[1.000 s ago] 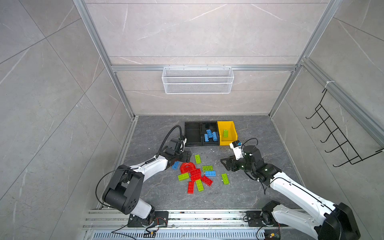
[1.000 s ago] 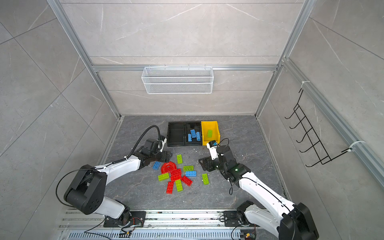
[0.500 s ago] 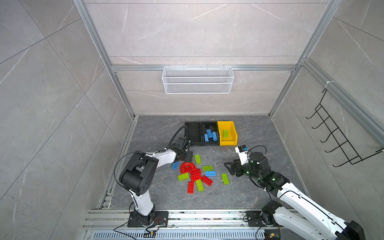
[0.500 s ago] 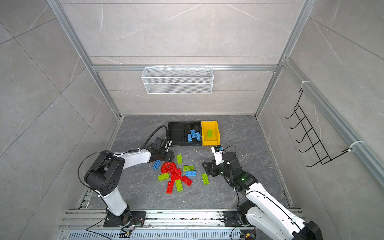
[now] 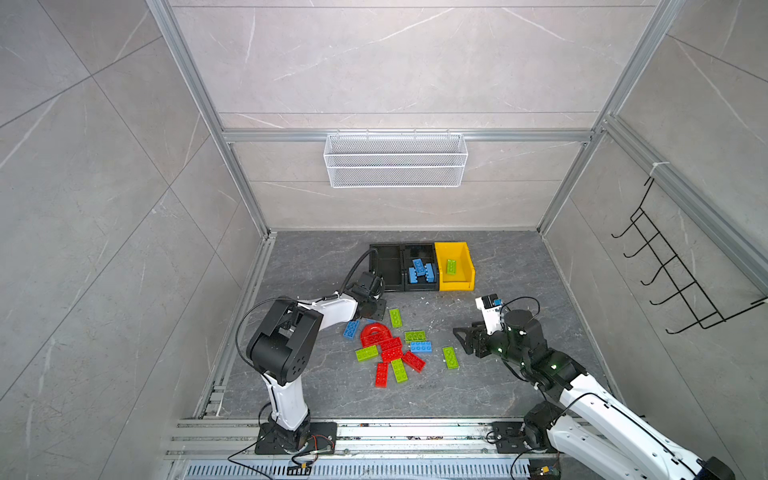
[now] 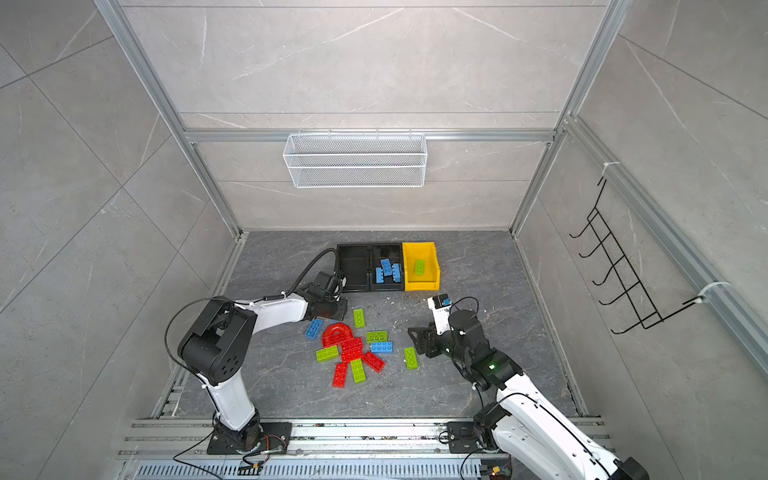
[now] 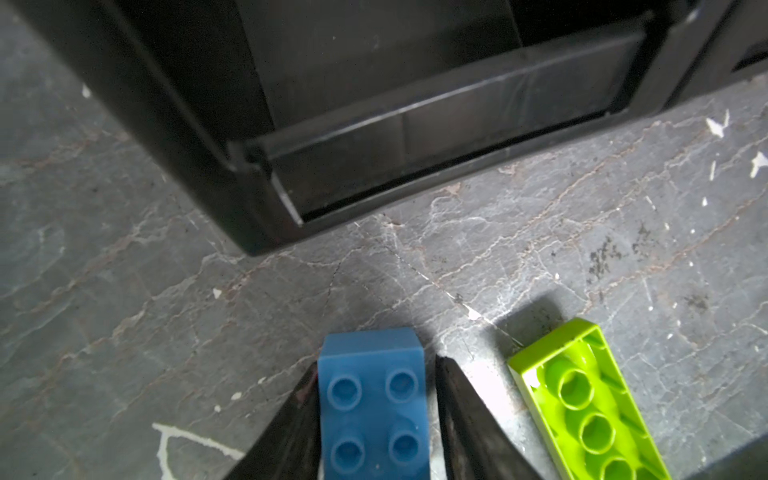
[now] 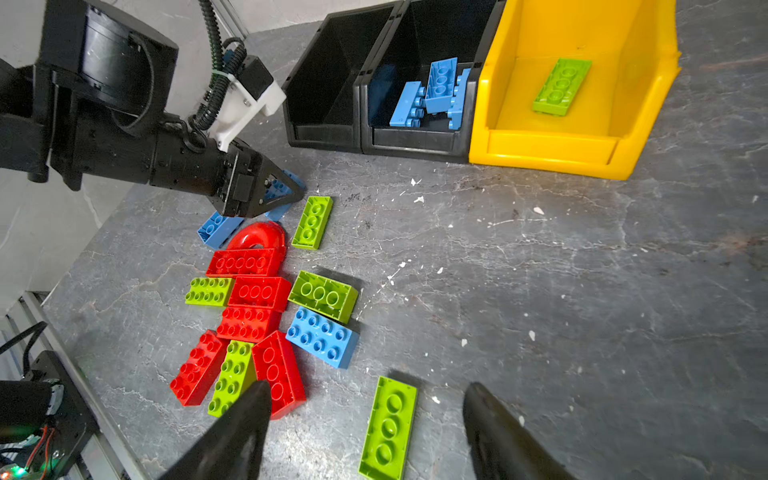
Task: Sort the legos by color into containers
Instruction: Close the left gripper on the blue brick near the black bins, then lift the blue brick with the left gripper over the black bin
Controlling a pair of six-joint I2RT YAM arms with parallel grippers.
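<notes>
Now my left arm (image 5: 332,309) stands with its elbow raised where a second ago it lay stretched low. My right arm (image 5: 590,399) has drawn back from the yellow sloped-front plastic bin (image 5: 456,286). The two black rectangular plastic bins (image 5: 386,270) joined to it sit as before, with blue bricks (image 5: 422,270) in the middle one and a lime green brick (image 5: 451,266) in the yellow. My left gripper (image 7: 376,370), wide earlier, is clamped on a small blue studded brick (image 7: 374,415) just in front of the end black bin. My right gripper (image 8: 366,386) hangs spread apart over a lone lime green brick (image 8: 388,428) near the loose pile of red, green and blue bricks (image 5: 386,349).
</notes>
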